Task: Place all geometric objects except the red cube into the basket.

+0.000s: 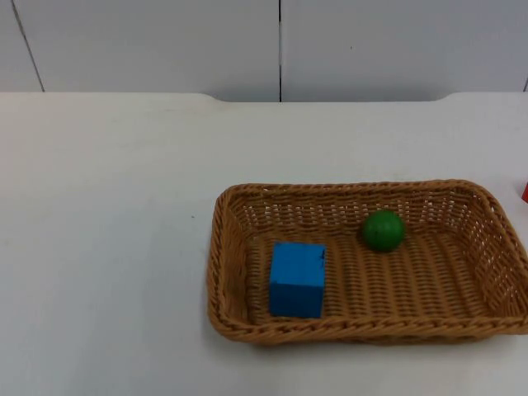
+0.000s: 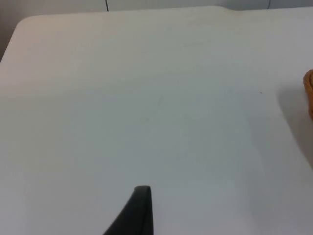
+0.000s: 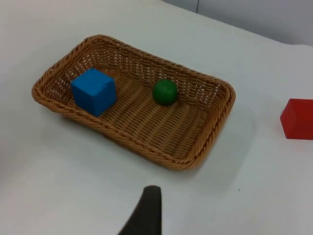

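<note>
A woven wicker basket (image 1: 227, 256) stands on the white table, right of centre. Inside it lie a blue cube (image 1: 297, 279) by the left wall and a green ball (image 1: 384, 230) toward the back. A red cube (image 1: 525, 191) sits on the table just beyond the basket's right end. The right wrist view takes in the basket (image 3: 205, 147), the blue cube (image 3: 93, 91), the green ball (image 3: 165, 91) and the red cube (image 3: 298, 119). My right gripper (image 3: 149, 198) hangs above the table, well off the basket. My left gripper (image 2: 142, 198) hovers over bare table, with the basket's rim (image 2: 309, 93) off to one side.
The grey partition wall (image 1: 280, 45) closes off the table at the back. The white table top (image 1: 107, 247) stretches wide to the left of the basket.
</note>
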You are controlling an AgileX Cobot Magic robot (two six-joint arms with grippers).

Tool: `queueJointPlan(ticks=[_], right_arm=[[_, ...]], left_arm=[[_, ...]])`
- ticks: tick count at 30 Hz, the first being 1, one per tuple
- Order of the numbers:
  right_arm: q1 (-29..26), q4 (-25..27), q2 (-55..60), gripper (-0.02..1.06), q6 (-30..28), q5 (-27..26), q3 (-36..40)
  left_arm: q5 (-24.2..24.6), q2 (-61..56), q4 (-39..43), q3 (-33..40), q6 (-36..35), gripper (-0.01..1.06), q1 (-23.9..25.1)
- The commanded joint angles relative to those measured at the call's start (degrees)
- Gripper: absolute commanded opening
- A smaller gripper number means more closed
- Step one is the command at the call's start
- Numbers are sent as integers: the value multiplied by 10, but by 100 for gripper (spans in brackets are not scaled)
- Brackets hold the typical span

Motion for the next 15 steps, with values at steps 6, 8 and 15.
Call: queueJointPlan(ticks=[6,8,15], right_arm=[[3,-4,-2,84,3,-1,1],[3,-4,-2,84,3,-1,1],[3,-4,-2,84,3,-1,1]], left_arm=[[-7,-2,-5,3,-3,105,2],[-7,-2,-8,3,-3,105,2],[-7,-2,-8,3,-2,105,2]])
